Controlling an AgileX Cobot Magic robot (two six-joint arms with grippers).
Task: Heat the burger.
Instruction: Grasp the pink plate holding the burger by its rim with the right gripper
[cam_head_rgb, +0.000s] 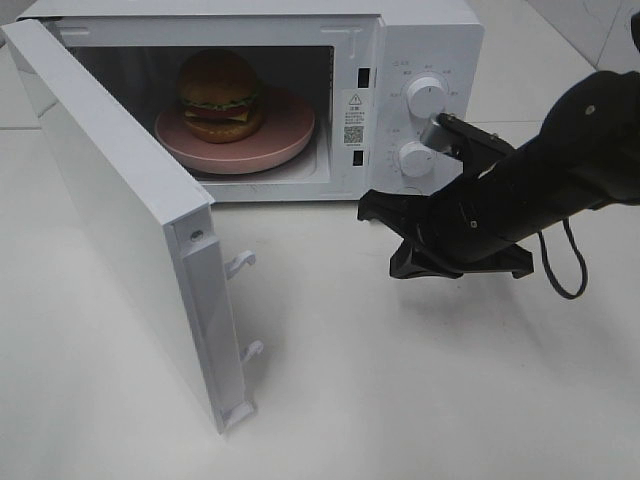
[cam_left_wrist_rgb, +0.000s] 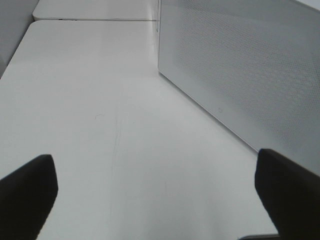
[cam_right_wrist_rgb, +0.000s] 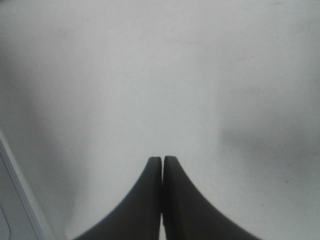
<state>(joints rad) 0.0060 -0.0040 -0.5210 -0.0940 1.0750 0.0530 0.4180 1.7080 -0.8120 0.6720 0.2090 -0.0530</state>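
**Student:** What occupies the near part of the smooth white counter (cam_head_rgb: 400, 400)?

**Tutor:** The free edge of the flat white microwave door (cam_head_rgb: 120, 220), which stands wide open toward the counter's near left. Two small white latch hooks (cam_head_rgb: 240, 264) project from that edge. The left gripper (cam_left_wrist_rgb: 155, 160) shows only in its own wrist view. It hangs over bare counter beside the door's perforated outer face, its black fingers (cam_left_wrist_rgb: 30, 192) spread wide with nothing between them.

**Student:** And the middle ground?

**Tutor:** The black right gripper (cam_head_rgb: 368, 208) is held over the counter just in front of the control panel, its tip pointing left. Its dark fingers (cam_right_wrist_rgb: 142, 200) are pressed together, and nothing is pinched.

**Student:** Where is the burger?

**Tutor:** Farthest back. The boxy white microwave oven (cam_head_rgb: 430, 40) stands toward the counter's far edge, with two round white knobs (cam_head_rgb: 427, 97) on its right panel. Inside the cavity, a flat round pink plate (cam_head_rgb: 290, 135) carries the small round burger (cam_head_rgb: 220, 95). The burger has a glossy brown bun, green lettuce, and red and yellow layers, and it rests on the plate's left half.
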